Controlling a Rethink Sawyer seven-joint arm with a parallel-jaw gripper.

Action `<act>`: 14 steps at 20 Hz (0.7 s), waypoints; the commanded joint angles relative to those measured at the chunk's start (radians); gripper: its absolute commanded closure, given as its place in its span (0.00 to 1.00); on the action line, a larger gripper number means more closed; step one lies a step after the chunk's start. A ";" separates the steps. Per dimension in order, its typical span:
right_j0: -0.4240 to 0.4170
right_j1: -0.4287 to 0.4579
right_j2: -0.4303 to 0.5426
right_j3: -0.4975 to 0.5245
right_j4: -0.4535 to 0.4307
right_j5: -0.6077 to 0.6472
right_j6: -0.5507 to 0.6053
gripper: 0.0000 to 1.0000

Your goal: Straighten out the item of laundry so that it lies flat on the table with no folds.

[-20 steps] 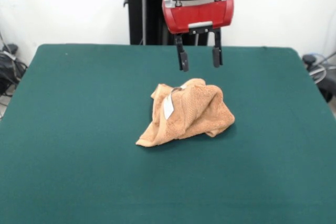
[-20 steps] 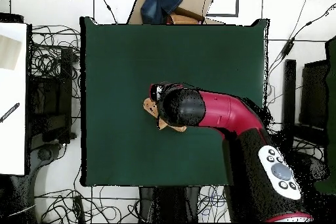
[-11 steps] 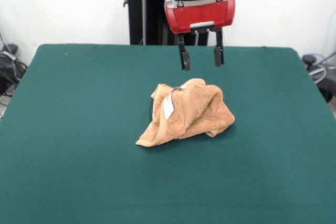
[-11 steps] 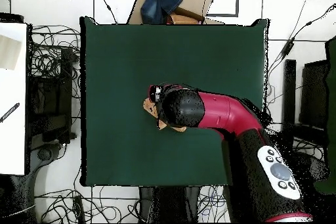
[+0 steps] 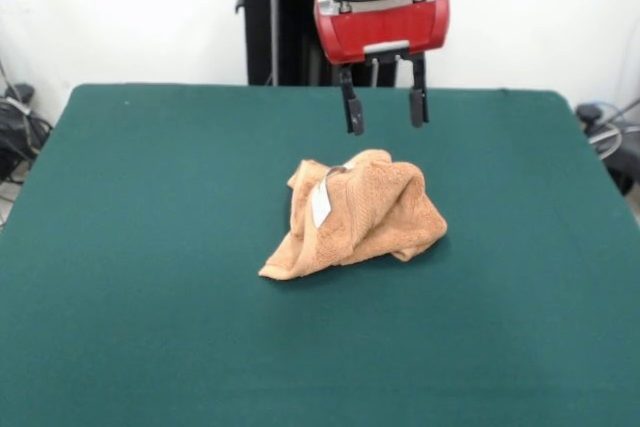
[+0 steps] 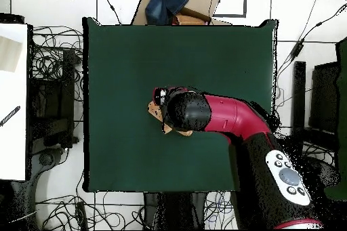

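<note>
Towel [image 5: 355, 215] sits crumpled in a heap near mid-table [image 5: 150, 247], w/ white label [image 5: 321, 203] showing on its left face. In front view its long axis runs diagonally, low left corner to upper right bulge. Gripper [image 5: 384, 112] hangs just above the heap's top, fingers [image 5: 353, 112] spread apart, holding nothing.

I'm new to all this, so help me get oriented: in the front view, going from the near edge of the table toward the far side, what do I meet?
Bare green table → crumpled orange towel with its white label → open gripper hanging above the towel's far side.
</note>
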 commanded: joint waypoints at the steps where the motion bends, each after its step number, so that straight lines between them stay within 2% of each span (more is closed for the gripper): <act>1: 0.010 0.032 0.064 0.047 0.012 0.004 0.066 0.00; 14: 0.019 0.072 0.067 -0.032 0.022 0.091 0.040 0.00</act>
